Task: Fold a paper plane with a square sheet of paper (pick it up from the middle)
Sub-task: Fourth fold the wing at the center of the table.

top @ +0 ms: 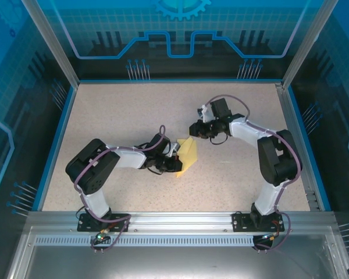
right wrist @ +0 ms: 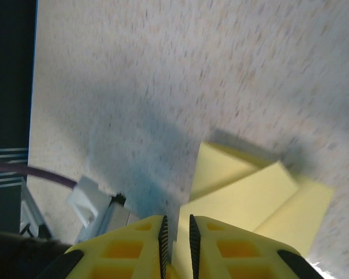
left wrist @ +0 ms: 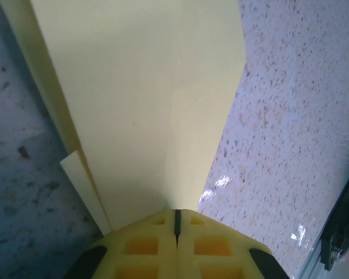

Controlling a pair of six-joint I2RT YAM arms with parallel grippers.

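The left gripper (left wrist: 176, 224) is pressed together on the square sheet of paper (left wrist: 151, 104), its two yellow fingertips meeting with the folded sheet pinched between them. In its wrist view the paper runs straight out from the fingers, a crease continuing from the line where they meet, and a second layer peeks out along the left edge. From the top camera the sheet lies on the table (top: 134, 110) between the two arms. Its long axis runs away from the bases and leans slightly right, and the left arm reaches in from the left to grip its side. The right gripper (right wrist: 176, 229) sits at the far, upper end of that axis, just beside the paper's tip. Its fingers stand a narrow slit apart, and overlapping yellow flaps lie directly ahead and to their right. Pale paper seems to run into the slit, but I cannot tell whether it is nipped there or only lies behind. The left arm is the one holding, so the next fold likely depends on the right gripper working at the far end of the sheet. The count is one sheet, partly folded and not yet a dart, two grippers and two arms.
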